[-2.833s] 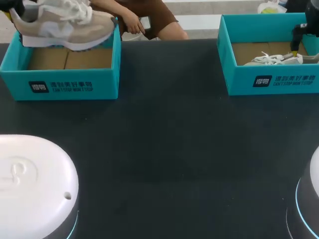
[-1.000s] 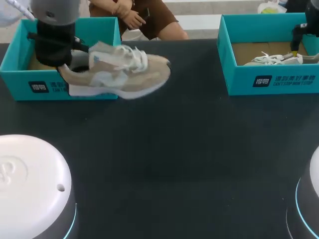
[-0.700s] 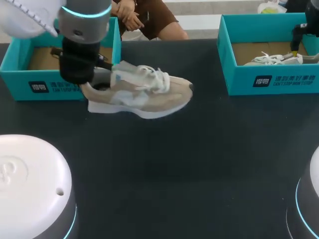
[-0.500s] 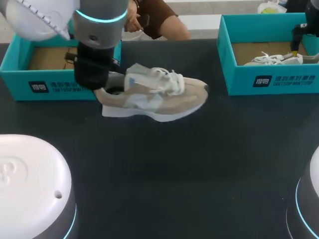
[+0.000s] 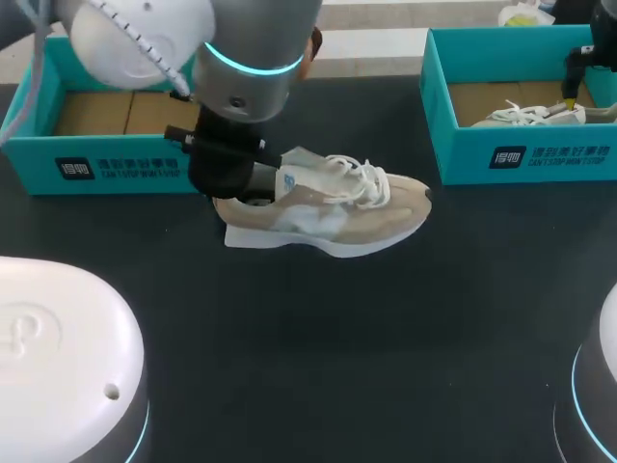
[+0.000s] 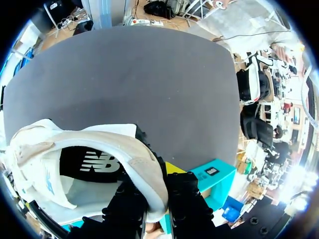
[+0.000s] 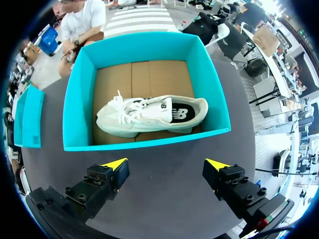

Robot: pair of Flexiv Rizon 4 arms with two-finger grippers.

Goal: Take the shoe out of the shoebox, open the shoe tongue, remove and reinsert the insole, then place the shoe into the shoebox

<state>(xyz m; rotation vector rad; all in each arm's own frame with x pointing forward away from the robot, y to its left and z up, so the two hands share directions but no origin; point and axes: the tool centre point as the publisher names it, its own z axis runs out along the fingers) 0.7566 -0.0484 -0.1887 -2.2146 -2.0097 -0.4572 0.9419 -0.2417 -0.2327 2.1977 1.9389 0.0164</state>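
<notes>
Beige suede sneaker (image 5: 328,207), white laces: heel collar pinched tight in left gripper (image 6: 157,199), toe stretching out beside it over black table (image 5: 386,338) | right gripper (image 7: 167,169) spread wide, white sneaker (image 7: 149,117) in teal cardboard shoebox (image 7: 149,142) just ahead.

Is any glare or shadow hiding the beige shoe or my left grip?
Head view: beige shoe evenly lit, no glare, but the left arm covers its heel. Left wrist view: left gripper shut on the heel collar, well lit; glare only beyond the table. Right wrist view: white shoe in its box, evenly lit.
</notes>
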